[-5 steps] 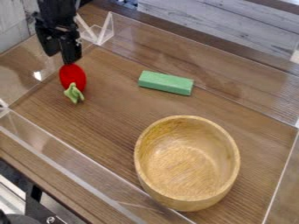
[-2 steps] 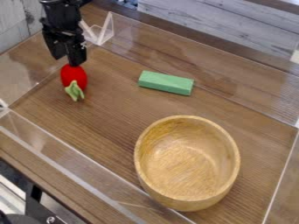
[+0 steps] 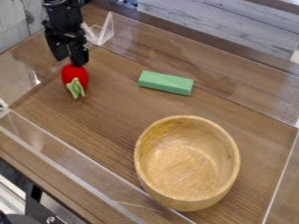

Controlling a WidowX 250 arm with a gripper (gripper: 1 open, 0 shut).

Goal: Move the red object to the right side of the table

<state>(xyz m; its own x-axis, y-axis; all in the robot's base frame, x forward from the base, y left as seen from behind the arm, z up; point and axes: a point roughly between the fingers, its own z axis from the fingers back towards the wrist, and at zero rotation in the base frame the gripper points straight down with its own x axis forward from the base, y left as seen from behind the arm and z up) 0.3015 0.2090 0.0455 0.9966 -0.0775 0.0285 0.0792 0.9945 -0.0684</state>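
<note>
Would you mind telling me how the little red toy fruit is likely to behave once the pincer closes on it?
The red toy fruit looks rounded and smooth, so it may roll or squirt sideways on the slick table if pinched off-centre. It is small, so probably light. The open pincer sits just above it; the green leafy tip may be a poor grip point.

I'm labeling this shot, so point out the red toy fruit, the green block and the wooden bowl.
red toy fruit (image 3: 75, 77), camera view, on its red body.
green block (image 3: 166, 83), camera view, on its flat top face.
wooden bowl (image 3: 187, 125), camera view, on its far rim.
</note>
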